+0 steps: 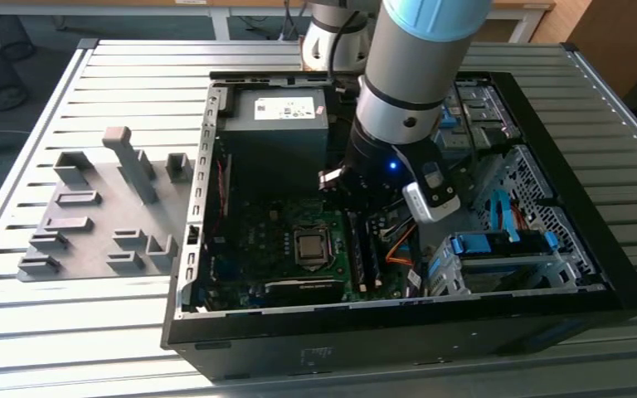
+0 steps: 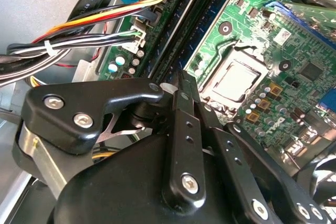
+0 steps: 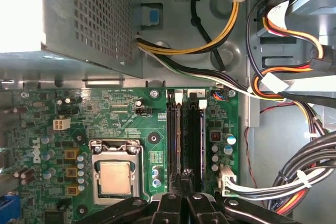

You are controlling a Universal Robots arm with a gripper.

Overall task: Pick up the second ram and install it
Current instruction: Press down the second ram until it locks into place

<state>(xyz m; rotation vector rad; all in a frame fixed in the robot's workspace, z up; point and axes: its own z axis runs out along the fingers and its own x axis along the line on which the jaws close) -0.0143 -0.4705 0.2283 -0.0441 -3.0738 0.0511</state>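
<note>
My gripper [image 2: 181, 80] is down inside the open computer case [image 1: 584, 307], just over the motherboard's memory slots [image 3: 185, 129]. Its two black fingers [image 2: 185, 129] are pressed together with nothing visible between them. In the first wrist view the fingertips [image 3: 181, 178] sit at the near end of the two parallel black slots. In the second wrist view a thin blue-green strip, which looks like the second ram [image 2: 210, 22], stands edge-on in one slot ahead of the fingertips. I cannot tell whether the fingertips touch it. In the exterior view the arm's wrist [image 1: 391, 170] hides that end of the slots.
The processor socket [image 3: 115, 177] lies beside the slots. Bundles of cables [image 3: 294, 177] run along their other side, and the grey power supply [image 1: 274, 124] is behind. A grey plate with holder blocks [image 1: 103, 215] lies on the slatted table at the exterior view's left.
</note>
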